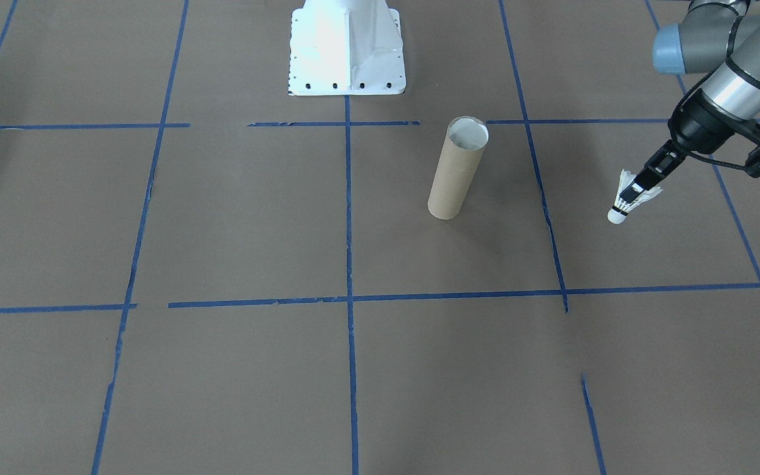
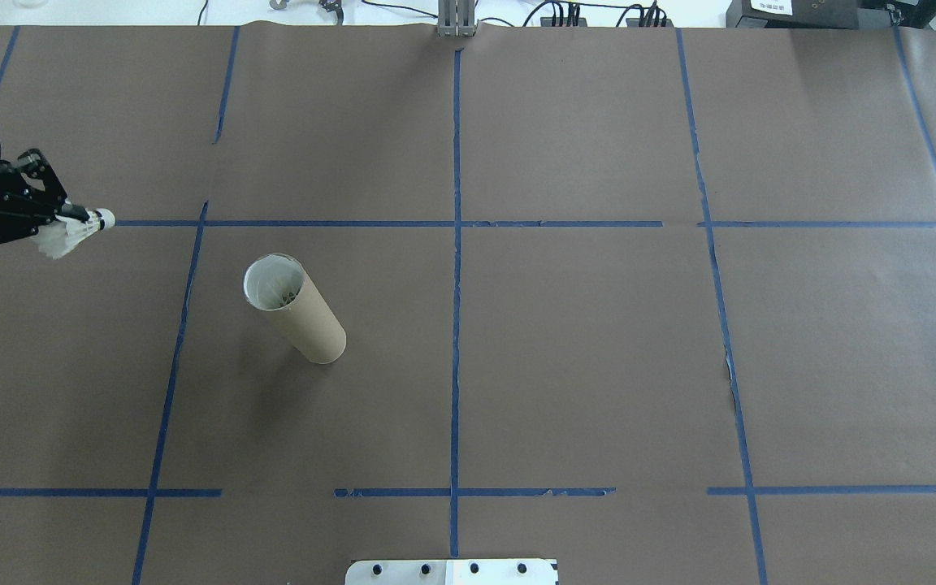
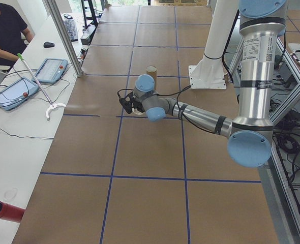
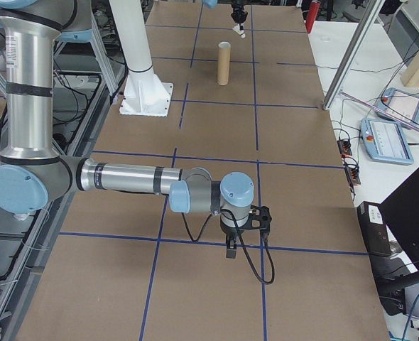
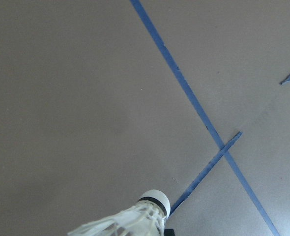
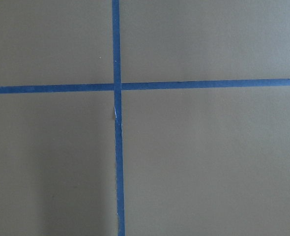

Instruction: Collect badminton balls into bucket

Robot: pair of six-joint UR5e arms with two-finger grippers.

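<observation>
My left gripper [image 1: 637, 191] is pinched on the shuttlecock [image 1: 623, 206] by its feather skirt, holding it clear above the brown paper table [image 1: 221, 218]; in the front-facing view its long axis is tilted, the rounded cork tip lowest and pointing down and toward the bucket's side, the feathers up by my fingers; in the overhead view the shuttlecock [image 2: 74, 230] lies with its cork pointing toward the table's middle. The bucket [image 1: 457, 168] stands upright and well apart from it, mouth open upward, with pale feathered shapes showing inside from overhead; a blue tape line [image 1: 538, 178] runs between tube and shuttlecock. My right gripper [image 4: 232, 246] hangs over a tape crossing far down the table; I cannot tell whether its fingers are spread or together.
</observation>
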